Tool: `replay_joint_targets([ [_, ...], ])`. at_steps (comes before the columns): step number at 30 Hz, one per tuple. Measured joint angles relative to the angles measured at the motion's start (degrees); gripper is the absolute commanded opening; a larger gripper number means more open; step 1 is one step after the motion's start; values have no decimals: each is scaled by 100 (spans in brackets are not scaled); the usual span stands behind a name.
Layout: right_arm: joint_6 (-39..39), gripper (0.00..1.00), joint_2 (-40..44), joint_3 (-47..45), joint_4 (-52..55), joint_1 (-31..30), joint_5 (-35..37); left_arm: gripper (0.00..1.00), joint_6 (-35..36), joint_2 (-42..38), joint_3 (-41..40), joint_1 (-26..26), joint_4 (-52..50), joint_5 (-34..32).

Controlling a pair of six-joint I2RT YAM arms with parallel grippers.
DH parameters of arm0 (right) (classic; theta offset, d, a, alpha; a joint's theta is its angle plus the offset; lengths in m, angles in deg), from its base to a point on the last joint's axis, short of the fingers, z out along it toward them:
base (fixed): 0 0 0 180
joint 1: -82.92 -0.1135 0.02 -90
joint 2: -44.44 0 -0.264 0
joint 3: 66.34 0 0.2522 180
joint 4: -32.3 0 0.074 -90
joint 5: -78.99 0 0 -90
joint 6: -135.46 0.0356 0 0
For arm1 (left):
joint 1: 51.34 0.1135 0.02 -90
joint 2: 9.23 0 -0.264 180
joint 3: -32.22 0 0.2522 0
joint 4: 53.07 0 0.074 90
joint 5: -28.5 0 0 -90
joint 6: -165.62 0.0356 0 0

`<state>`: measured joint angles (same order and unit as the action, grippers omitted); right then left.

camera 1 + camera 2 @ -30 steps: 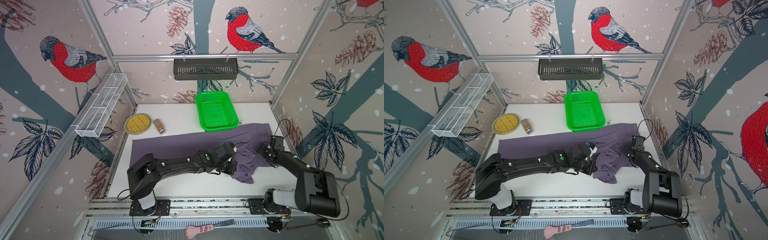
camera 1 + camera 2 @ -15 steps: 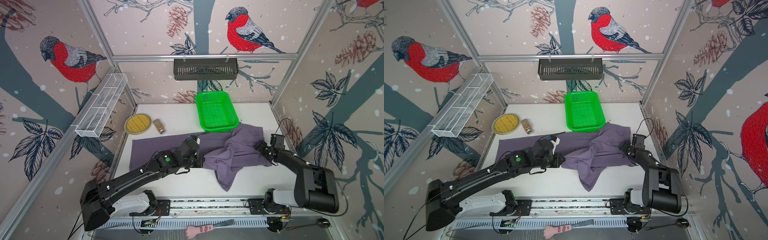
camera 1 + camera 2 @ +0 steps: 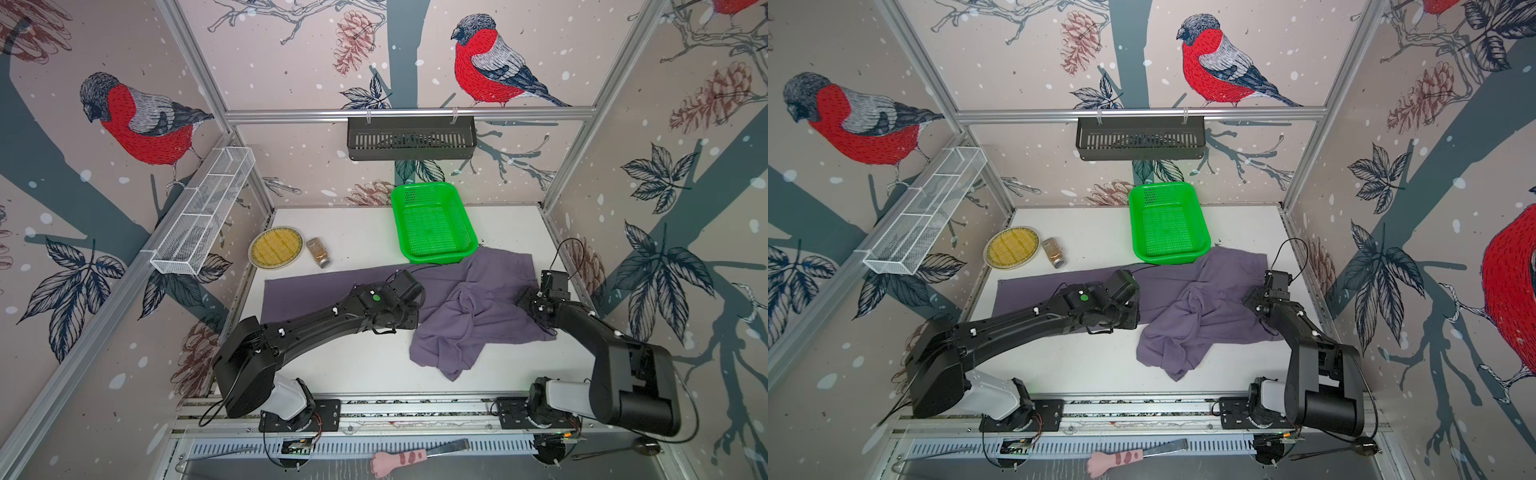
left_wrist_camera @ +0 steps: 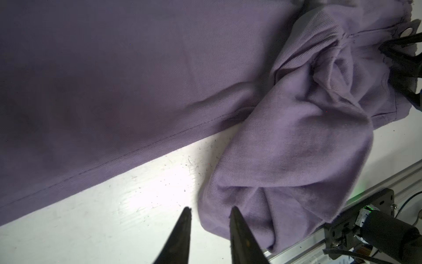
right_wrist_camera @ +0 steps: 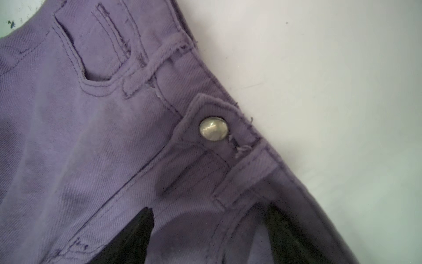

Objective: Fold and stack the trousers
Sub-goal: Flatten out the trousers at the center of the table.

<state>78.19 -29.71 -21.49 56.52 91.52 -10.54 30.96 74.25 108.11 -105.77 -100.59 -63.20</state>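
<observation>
Trousers (image 3: 478,299): we find them on the white surface (image 3: 365,365), one leg flat toward the left side, the rest bunched at right-centre, far edge just beside the green basket (image 3: 434,258).
Left tool (image 4: 209,209): jaws apart, nothing between them; we see the tips over bare surface, just beside the bunched cloth.
Right tool (image 5: 210,209): jaws wide apart, tips on the waistband cloth near the metal button (image 5: 213,128); cloth lies flat between them.
</observation>
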Motion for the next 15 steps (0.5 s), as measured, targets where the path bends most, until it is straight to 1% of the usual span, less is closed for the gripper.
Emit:
replay_joint_targets([
  [3, -22, 81, 133, 116, 168, -31, 118, 60, 87, -306, 249, -221, -4, -107],
  [4, -37, 81, 151, 153, 197, -31, 149, 62, 120, -376, 345, -382, -2, -168],
  [7, -125, 81, 146, 212, 278, -37, 203, 62, 114, -367, 555, -1034, 72, -164],
  [11, -144, 81, 44, 236, 297, -81, 225, 62, -109, -74, 446, -1716, 162, -144],
  [15, -149, 81, 11, 236, 293, -170, 247, 62, -297, 566, 496, -2271, 295, -24],
])
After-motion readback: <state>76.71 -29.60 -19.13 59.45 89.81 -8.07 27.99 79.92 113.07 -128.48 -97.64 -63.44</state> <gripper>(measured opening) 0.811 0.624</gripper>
